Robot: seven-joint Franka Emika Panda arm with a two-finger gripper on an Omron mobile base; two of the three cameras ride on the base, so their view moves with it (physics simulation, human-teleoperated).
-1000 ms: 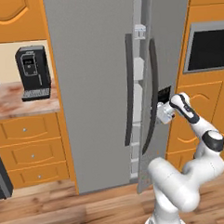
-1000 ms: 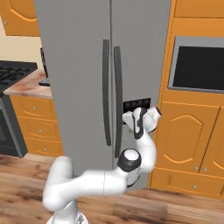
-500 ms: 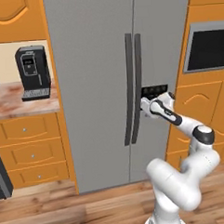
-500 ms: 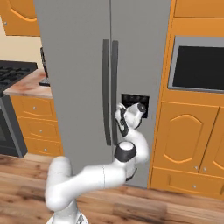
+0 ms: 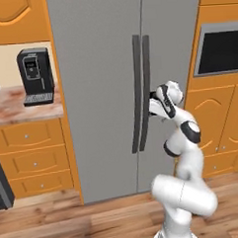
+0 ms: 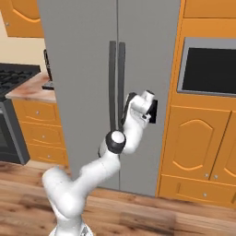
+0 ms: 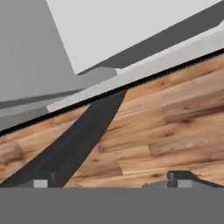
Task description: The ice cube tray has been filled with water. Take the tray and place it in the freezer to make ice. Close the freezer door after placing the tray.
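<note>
- The freezer (image 5: 104,92) stands tall and grey between orange cabinets (image 5: 31,155), both of its doors flush and shut.
- The freezer door (image 6: 147,69) is the right-hand panel; its long dark handle (image 5: 146,90) runs upright at the middle seam, just beside the matching handle of the left panel.
- My arm rises from the wooden floor (image 5: 57,223) and bends in toward that seam.
- A built-in oven (image 6: 209,69) sits in the cabinets to the right of the freezer.
- A black coffee machine (image 5: 35,76) stands on the surface (image 5: 21,109) to the left of the freezer.
- My jaws (image 5: 152,103) are spread wide, holding nothing, right at the door handle's lower half; I can't tell if they touch it.
- In the hand view, the dark handle (image 7: 74,144) curves close by one fingertip (image 7: 40,183), over the floor.
</note>
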